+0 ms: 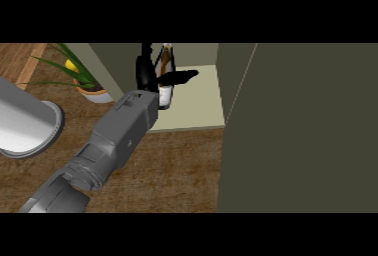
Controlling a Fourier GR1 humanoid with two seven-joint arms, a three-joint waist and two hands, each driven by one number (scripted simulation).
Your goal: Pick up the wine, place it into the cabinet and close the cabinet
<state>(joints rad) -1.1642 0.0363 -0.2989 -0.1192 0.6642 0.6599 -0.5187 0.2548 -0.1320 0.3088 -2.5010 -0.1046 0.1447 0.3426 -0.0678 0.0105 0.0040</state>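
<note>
The wine bottle (167, 60) stands upright on the pale shelf (196, 107) inside the open cabinet, and its base shows just to the right of my wrist. My left hand (148, 75) is at the bottle. Its fingers (143, 60) rise nearly straight along the bottle's left side, and the thumb (181, 76) stretches across its front to the right. The hand looks open, not curled round the bottle. The grey forearm (122, 132) runs in from the lower left. My right hand does not show.
The dark open cabinet door (295, 130) fills the right side of the view. A potted plant (87, 82) stands left of the cabinet. A large grey round vessel (26, 125) sits at the far left on the brown counter (170, 170).
</note>
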